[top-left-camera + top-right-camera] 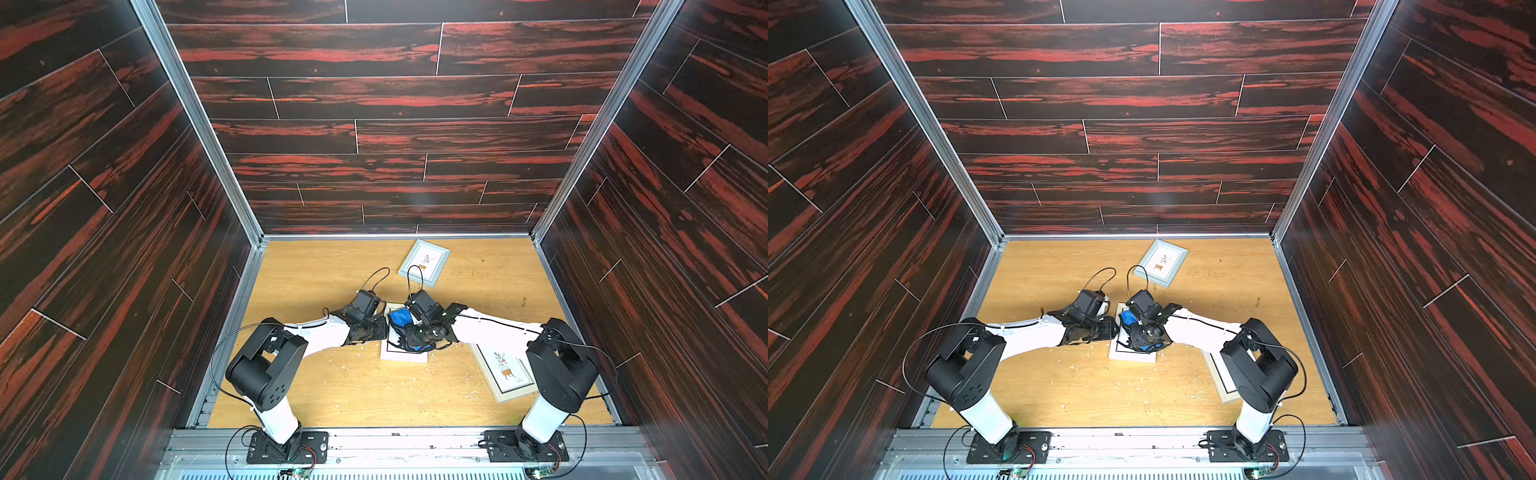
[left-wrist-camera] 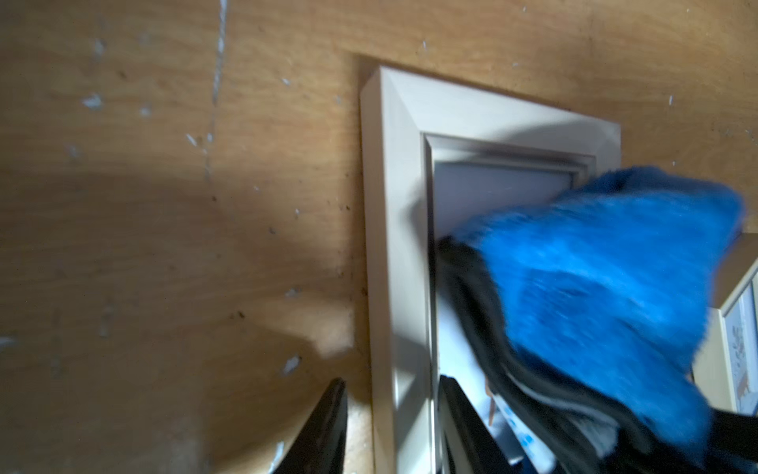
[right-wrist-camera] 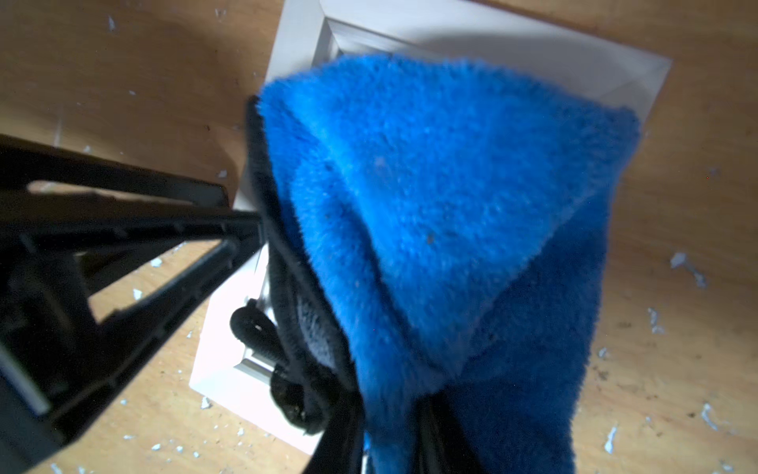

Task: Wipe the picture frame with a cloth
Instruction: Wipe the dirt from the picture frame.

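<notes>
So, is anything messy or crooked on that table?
Yes. Little white flecks litter the wooden table. The picture frames lie crooked, each at its own angle: far frame, middle frame under the blue cloth, right frame.

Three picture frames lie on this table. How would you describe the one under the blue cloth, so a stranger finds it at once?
Look at the middle of the wooden table, between the grey-blue frame at the far side and the cream frame by the right arm. The white frame there alone has the bright blue cloth over it.
</notes>
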